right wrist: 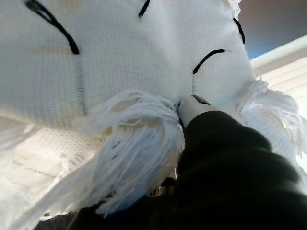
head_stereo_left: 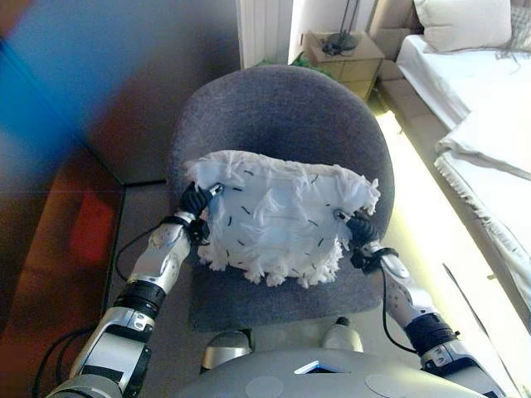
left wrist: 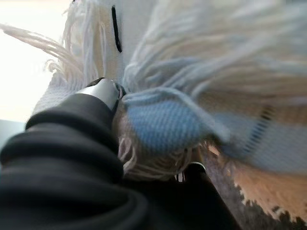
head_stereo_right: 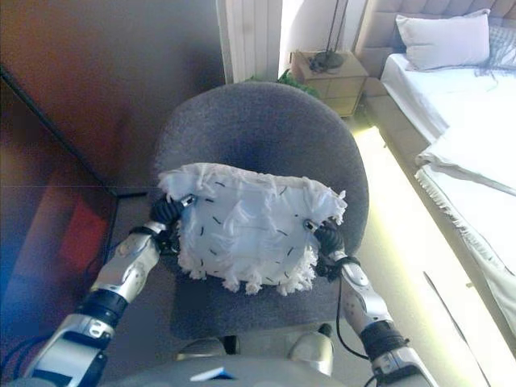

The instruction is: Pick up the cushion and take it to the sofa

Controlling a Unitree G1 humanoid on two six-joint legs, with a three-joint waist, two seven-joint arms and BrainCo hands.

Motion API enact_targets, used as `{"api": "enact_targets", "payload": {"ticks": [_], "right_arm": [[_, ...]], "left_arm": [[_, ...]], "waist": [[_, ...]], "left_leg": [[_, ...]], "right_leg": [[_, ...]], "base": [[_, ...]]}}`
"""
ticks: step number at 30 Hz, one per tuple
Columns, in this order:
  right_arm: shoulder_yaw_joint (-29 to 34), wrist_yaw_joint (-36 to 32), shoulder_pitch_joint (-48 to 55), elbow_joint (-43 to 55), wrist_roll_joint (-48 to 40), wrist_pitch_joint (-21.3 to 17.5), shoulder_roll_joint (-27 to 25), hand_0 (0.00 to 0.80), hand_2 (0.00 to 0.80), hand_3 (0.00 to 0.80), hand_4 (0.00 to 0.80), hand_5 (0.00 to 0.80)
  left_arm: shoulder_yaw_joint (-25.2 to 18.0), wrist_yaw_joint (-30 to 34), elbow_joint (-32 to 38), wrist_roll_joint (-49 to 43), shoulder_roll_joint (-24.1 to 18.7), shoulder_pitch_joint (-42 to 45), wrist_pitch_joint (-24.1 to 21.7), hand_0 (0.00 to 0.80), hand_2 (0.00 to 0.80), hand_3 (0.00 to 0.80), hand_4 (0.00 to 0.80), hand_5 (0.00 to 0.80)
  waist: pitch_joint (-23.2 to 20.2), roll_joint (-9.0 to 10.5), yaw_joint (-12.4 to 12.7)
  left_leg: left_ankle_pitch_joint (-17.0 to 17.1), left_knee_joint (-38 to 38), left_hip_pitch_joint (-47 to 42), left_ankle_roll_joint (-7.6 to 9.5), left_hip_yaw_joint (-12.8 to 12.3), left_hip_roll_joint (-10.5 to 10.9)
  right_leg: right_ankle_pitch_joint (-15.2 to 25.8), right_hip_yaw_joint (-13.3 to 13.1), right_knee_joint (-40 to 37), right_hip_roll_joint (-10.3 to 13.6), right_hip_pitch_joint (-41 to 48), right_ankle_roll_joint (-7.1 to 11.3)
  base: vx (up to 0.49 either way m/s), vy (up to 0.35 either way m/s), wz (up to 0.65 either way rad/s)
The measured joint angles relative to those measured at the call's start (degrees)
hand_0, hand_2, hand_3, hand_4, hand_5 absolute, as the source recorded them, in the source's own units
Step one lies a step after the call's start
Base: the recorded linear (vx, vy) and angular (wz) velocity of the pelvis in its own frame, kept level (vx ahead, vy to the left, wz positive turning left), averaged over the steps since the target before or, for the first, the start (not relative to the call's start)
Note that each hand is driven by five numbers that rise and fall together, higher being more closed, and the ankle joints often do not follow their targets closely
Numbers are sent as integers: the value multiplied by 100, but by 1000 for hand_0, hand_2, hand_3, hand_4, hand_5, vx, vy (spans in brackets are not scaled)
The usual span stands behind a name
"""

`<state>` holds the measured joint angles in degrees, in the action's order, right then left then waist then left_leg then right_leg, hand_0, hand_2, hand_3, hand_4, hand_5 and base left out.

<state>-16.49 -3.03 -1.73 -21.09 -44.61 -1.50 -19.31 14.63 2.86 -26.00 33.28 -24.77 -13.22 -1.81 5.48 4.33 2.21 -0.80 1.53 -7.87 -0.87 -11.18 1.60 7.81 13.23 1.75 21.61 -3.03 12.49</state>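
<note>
White cushion (head_stereo_left: 278, 217) held above grey chair (head_stereo_left: 282, 116)

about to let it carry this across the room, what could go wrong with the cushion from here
Both hands, left hand and right hand, meet the white fringed cushion only at its side edges over the grey chair. The soft fringe could slip free, so the cushion may sag or drop. How firm the hold is cannot be judged. The wide cushion also hides the view just ahead of the robot.
</note>
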Motion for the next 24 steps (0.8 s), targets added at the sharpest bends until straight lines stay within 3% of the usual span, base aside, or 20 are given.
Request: {"api": "enact_targets", "payload": {"ticks": [1,4,6,8,11,14,18,21,22,24], "right_arm": [[-2,-41,2,-82,3,49,110,800,800,800,800,800],[11,-72,26,-219,95,77,-62,800,800,800,800,800],[4,-97,-47,-216,149,85,-249,800,800,800,800,800],[0,-108,-194,-217,147,82,-351,800,800,800,800,800],[2,-63,-547,-265,147,82,-396,800,800,800,800,800],[-12,0,-873,-322,208,15,-555,800,800,800,800,800],[-354,334,-2417,-1056,224,-1,-617,800,800,800,800,800],[-372,504,-3223,-1154,212,-94,-600,800,800,800,800,800],[-348,547,-3332,-1037,208,-188,-616,800,800,800,800,800],[-226,616,-3361,-860,167,-326,-610,800,800,800,800,800]], "left_arm": [[-22,3,-8,-3,-66,24,-1,800,800,800,800,800],[-44,-70,15,-57,246,242,2,800,800,800,800,800],[-43,-128,15,-74,354,253,5,800,800,800,800,800],[-19,-243,9,-72,406,225,4,800,800,800,800,800],[-22,-398,2,-54,424,166,-6,800,800,800,800,800],[9,-476,-91,-46,532,40,-204,800,800,800,800,800],[62,-728,-808,23,428,-1099,-561,800,800,800,800,800],[87,-836,-1145,215,198,-1992,-693,800,800,800,800,800],[84,-855,-1145,292,149,-2167,-778,800,800,800,800,800],[84,-891,-1141,381,167,-2403,-893,800,800,800,800,800]], "waist": [[-17,180,-6],[-156,-204,-9],[-167,-288,-40],[-129,-246,-189],[46,-175,-174],[253,-420,-137],[704,-360,-128],[1272,-338,-106],[1428,-357,-147],[1603,-343,-143]], "left_leg": [[-32,-13,-80,-133,86,16],[-76,-118,-58,-454,188,-561],[-82,-207,-16,-480,195,-783],[-136,-704,310,-577,199,-941],[-177,-1397,740,-624,195,-1059],[-365,-1402,981,-722,224,-1151],[-260,-1994,2275,-513,381,-896],[-432,-2771,3096,-446,523,-884],[-531,-3071,3337,-425,595,-882],[-609,-3393,3600,-444,732,-851]], "right_leg": [[175,-54,-7,-50,122,-201],[-116,21,25,-628,298,-380],[-233,86,105,-835,280,-500],[-441,98,373,-900,184,-554],[-653,158,798,-849,-24,-665],[-857,370,1136,-865,-243,-698],[-871,292,1973,-417,-1597,-764],[-954,145,2582,-280,-2315,-823],[-1075,-113,2921,-300,-2496,-780],[-1248,-266,3228,-300,-2722,-745]], "base": [[254,-253,36],[186,-226,15],[57,-207,17],[-2,-166,33],[-33,13,22],[-269,93,39],[-323,65,23],[-97,-19,16],[0,-48,32],[37,-42,24]]}}
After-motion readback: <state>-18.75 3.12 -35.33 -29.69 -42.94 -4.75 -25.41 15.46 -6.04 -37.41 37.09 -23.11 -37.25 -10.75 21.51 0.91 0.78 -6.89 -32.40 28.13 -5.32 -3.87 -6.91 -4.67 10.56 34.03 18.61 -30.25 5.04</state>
